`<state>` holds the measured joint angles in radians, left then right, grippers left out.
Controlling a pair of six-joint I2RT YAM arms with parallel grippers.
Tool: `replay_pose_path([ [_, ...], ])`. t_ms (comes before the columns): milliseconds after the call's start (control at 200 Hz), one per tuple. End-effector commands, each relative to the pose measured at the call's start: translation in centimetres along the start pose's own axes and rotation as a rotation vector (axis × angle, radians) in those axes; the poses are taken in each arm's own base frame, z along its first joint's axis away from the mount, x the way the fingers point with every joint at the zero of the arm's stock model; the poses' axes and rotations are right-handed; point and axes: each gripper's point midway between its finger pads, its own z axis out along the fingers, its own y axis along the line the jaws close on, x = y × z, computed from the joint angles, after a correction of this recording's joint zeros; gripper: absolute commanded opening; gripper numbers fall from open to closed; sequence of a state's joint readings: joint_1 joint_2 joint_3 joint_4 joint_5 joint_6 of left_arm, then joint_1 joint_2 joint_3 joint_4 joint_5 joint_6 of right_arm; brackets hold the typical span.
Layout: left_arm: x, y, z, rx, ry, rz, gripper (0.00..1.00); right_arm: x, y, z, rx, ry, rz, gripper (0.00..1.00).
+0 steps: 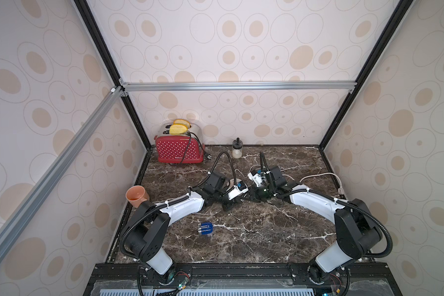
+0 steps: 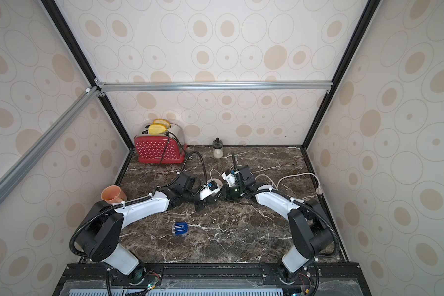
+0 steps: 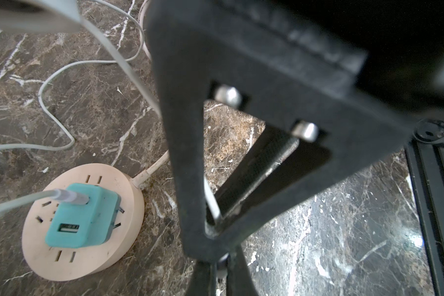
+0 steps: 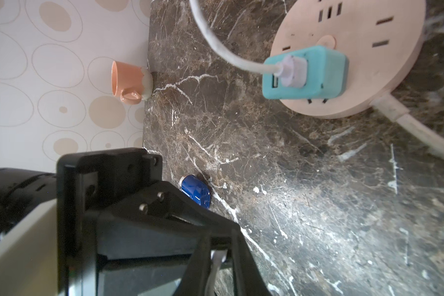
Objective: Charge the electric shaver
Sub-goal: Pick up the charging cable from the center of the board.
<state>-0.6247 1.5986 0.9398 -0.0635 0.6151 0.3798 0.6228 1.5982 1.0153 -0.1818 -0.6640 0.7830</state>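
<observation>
**Desk:** Where is the shaver sitting right now?

**Me:** I'm seeing the shaver [image 1: 205, 228] lying flat on the marble table [image 1: 254, 238]. It's toward the front edge, on the left arm's side, and it's showing in both top views [image 2: 180, 228]. From the right wrist camera it's peeking out [image 4: 195, 191] just past the left arm's black fingers. Nothing is touching it, and it's lying well apart from both grippers.

**Desk:** And the grippers?

**Me:** They're meeting tip to tip mid-table, farther back than the shaver. The right gripper [image 4: 221, 249] is pinching a white cable [image 4: 216, 257] between its fingers. The left gripper [image 3: 222, 267] is clenched tight. I'm noticing a pale sliver between its fingers, but it's too blurred for me to tell what it is.

**Desk:** What's sitting around them?

**Me:** Just beside the grippers, the round socket hub [image 3: 69, 261] is resting on the marble with a teal adapter [image 3: 87, 220] plugged into it. A grey-white lead [image 3: 23, 203] is running out of one port on the adapter. I'm not able to trace it all the way, so I can't say it's the same cable the right gripper is holding. Farther out, I'm seeing an orange mug [image 1: 136, 196] standing at the left edge. A red toaster [image 1: 177, 151] is standing in the back left corner.
</observation>
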Motion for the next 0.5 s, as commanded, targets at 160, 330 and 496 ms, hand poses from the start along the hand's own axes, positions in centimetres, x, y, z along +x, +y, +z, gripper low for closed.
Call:
replay_pose_path([
  [160,-2.7,0.3,-0.9,-0.013,-0.05,0.086,0.0,0.4,0.5,0.3,-0.018,0.053,-0.001,0.21],
  [330,-2.2,0.1,-0.9,-0.009,-0.033,0.094,0.0,-0.1,0.3,-0.3,-0.023,0.037,0.006,0.25],
  [496,-2.1,0.1,-1.0,-0.01,-0.03,0.099,0.0,-0.3,0.5,-1.0,-0.033,0.042,-0.011,0.21],
])
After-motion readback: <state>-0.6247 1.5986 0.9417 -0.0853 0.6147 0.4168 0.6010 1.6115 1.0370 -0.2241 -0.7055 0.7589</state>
